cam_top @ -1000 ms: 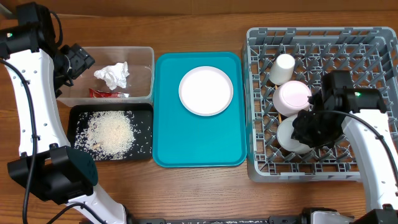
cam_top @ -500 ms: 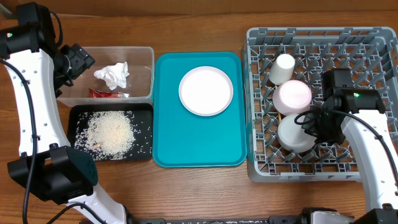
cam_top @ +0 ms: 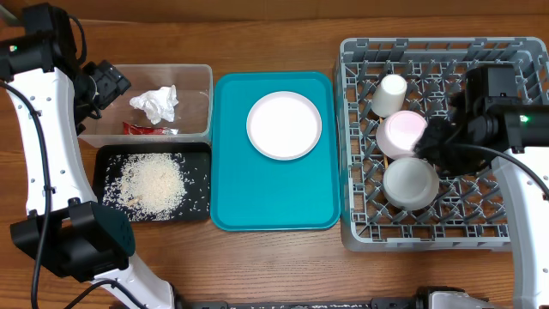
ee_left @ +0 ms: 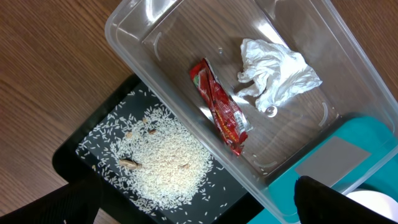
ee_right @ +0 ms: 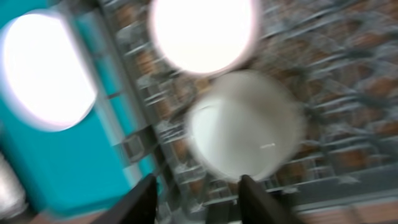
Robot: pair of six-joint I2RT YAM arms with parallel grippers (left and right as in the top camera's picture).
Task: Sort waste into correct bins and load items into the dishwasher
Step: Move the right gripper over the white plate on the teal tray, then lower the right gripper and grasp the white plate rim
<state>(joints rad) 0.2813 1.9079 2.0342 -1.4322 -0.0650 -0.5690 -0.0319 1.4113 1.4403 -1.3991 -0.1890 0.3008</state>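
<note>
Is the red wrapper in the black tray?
No, the red wrapper lies in the clear tub, next to the white tissue.

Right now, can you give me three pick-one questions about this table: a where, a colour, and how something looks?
1. Where is the red wrapper? A in the clear tub B on the black tray C in the dish rack
2. What colour is the tray under the white plate? A teal B red C grey
3. How does the tissue look? A folded flat B crumpled C rolled up
Answers: 1 A, it lies on the tub's floor; 2 A, teal shows round the plate; 3 B, it is a wrinkled lump.
</note>
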